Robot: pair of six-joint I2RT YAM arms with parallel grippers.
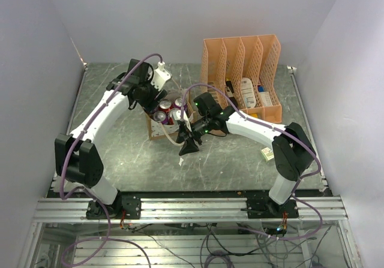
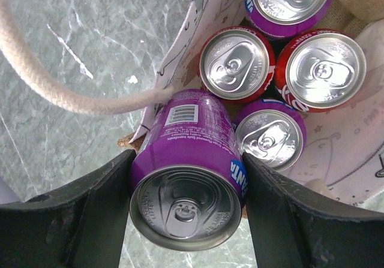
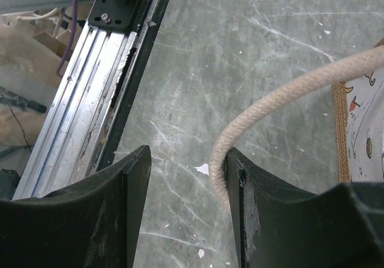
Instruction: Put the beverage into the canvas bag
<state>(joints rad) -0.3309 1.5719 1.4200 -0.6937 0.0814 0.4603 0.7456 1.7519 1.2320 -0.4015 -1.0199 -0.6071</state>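
Observation:
The canvas bag (image 1: 157,129) stands mid-table with several red and purple cans (image 1: 165,107) upright inside. My left gripper (image 1: 155,100) is shut on a purple Fanta can (image 2: 192,178) and holds it top towards the camera, over the bag's back-left corner. Two red cans (image 2: 235,63) and two purple ones (image 2: 270,137) show below it. One cream handle (image 2: 66,94) loops across on the left. My right gripper (image 3: 187,178) is open beside the bag (image 3: 360,130). The other cream handle (image 3: 270,106) lies against the inner face of its right finger (image 3: 264,220).
An orange file organizer (image 1: 243,70) with a few items in it stands behind and right of the bag. A small packet (image 1: 267,154) lies near the right arm's base. The aluminium rail (image 3: 78,100) runs along the table's near edge.

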